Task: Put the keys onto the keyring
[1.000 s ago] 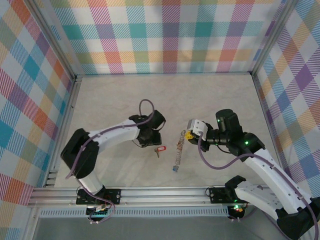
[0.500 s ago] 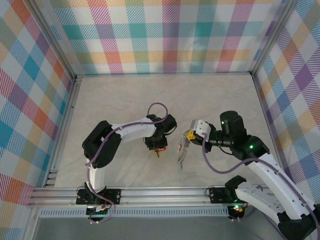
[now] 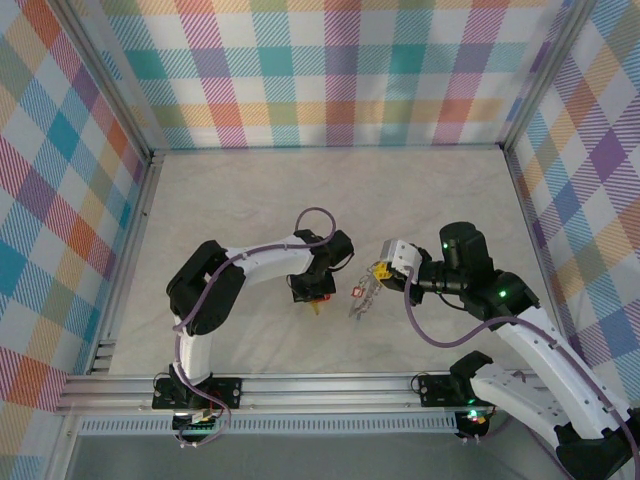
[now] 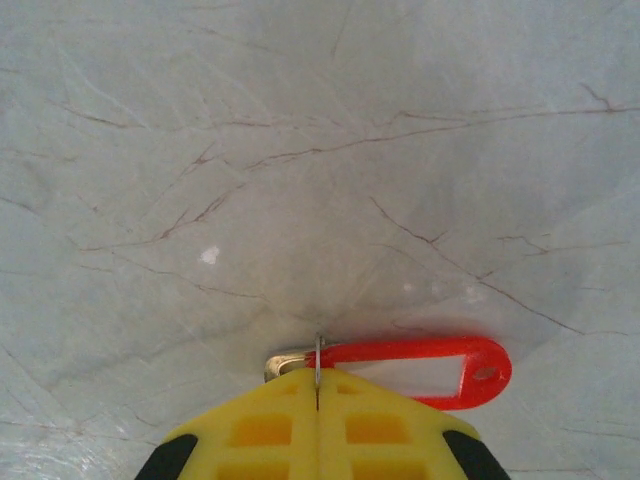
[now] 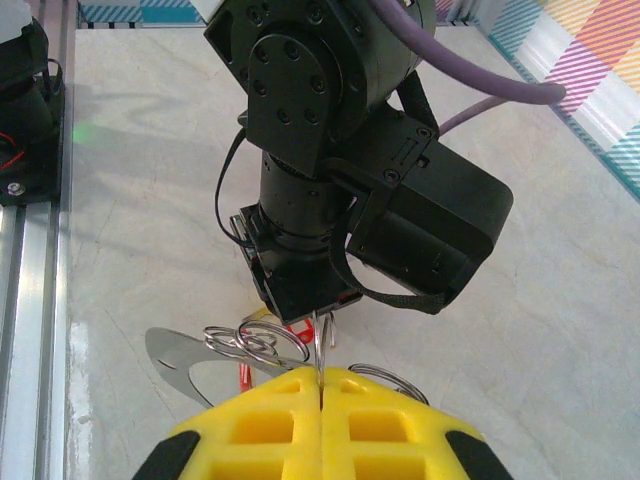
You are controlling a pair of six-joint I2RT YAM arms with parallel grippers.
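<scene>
Fingers (image 4: 262,430) of the left gripper (image 4: 318,380) pressed together on the thin metal loop of a red key (image 4: 400,365) lying on the marble table (image 4: 300,150). Just right of that key, the right gripper (image 5: 320,380), likewise clamped shut, pinches the wire keyring (image 5: 252,340), its coils hanging near the key.
</scene>
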